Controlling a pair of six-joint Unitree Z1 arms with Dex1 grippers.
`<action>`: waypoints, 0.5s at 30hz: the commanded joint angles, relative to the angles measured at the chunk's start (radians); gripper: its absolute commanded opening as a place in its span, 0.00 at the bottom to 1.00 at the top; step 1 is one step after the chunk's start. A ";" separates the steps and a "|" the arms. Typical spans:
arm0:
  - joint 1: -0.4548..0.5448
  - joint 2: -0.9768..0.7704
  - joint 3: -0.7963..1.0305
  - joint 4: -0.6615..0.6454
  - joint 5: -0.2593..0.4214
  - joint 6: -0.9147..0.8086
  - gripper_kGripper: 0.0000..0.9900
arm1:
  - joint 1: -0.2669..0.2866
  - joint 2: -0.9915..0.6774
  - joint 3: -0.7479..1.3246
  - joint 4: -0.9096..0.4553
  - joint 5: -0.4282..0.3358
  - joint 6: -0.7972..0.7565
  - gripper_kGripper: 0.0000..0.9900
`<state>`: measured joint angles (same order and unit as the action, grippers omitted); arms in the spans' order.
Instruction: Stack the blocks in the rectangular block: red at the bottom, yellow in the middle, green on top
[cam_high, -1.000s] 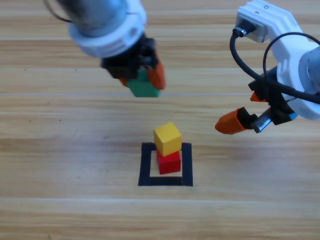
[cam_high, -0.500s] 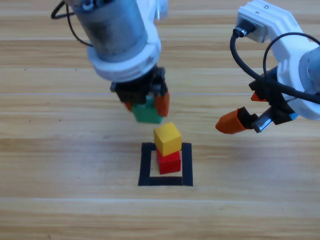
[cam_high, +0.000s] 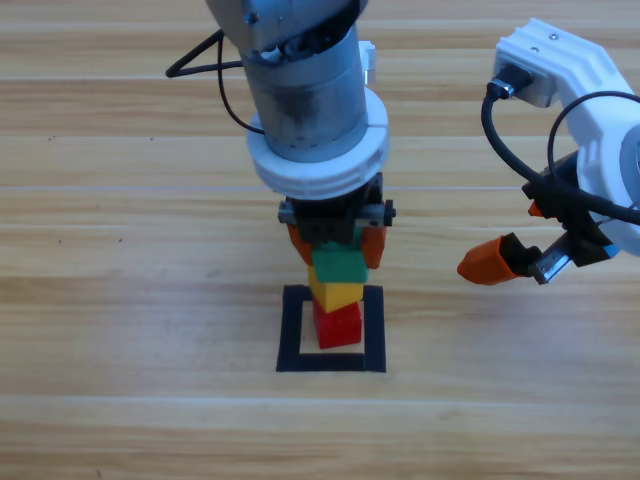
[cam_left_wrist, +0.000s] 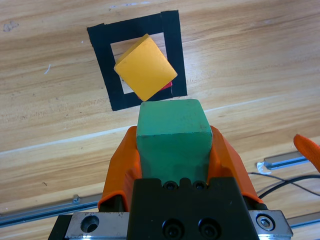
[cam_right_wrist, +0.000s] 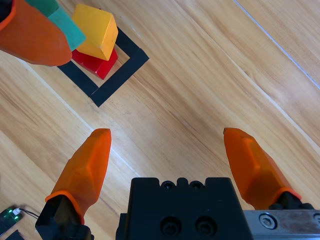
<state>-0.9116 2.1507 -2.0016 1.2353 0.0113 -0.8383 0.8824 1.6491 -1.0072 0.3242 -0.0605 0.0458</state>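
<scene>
The red cube (cam_high: 340, 326) sits inside the black tape frame (cam_high: 291, 330), and the yellow cube (cam_high: 335, 294) rests on it, turned a little. My left gripper (cam_high: 338, 262) is shut on the green cube (cam_high: 340, 268) and holds it right over the yellow one. In the left wrist view the green cube (cam_left_wrist: 172, 137) sits between the jaws, with the yellow cube (cam_left_wrist: 145, 67) and the frame (cam_left_wrist: 172, 50) beyond it. Whether green touches yellow I cannot tell. My right gripper (cam_high: 515, 240) hangs open to the right of the stack, with nothing between its fingers.
Bare wooden table lies all around the frame. In the right wrist view the right gripper (cam_right_wrist: 167, 137) is over plain wood, with the stack and one left finger (cam_right_wrist: 30, 35) at the upper left. Black cables trail from both arms.
My left gripper has carried the green cube from the upper left down and rightward to just over the yellow cube. The right gripper has shifted slightly to the right.
</scene>
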 joint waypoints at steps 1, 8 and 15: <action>-0.026 0.055 -0.006 0.013 0.032 -0.045 0.00 | -0.026 -0.031 0.032 0.012 -0.009 -0.001 1.00; -0.024 0.078 -0.014 0.026 0.047 -0.050 0.00 | -0.026 -0.031 0.032 0.012 -0.009 -0.001 1.00; -0.020 0.112 -0.074 0.056 0.062 -0.042 0.00 | -0.026 -0.040 0.033 0.016 -0.009 -0.001 1.00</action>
<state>-0.9214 2.2069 -2.0566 1.2797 0.0573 -0.8797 0.8824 1.6491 -1.0061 0.3242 -0.0610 0.0458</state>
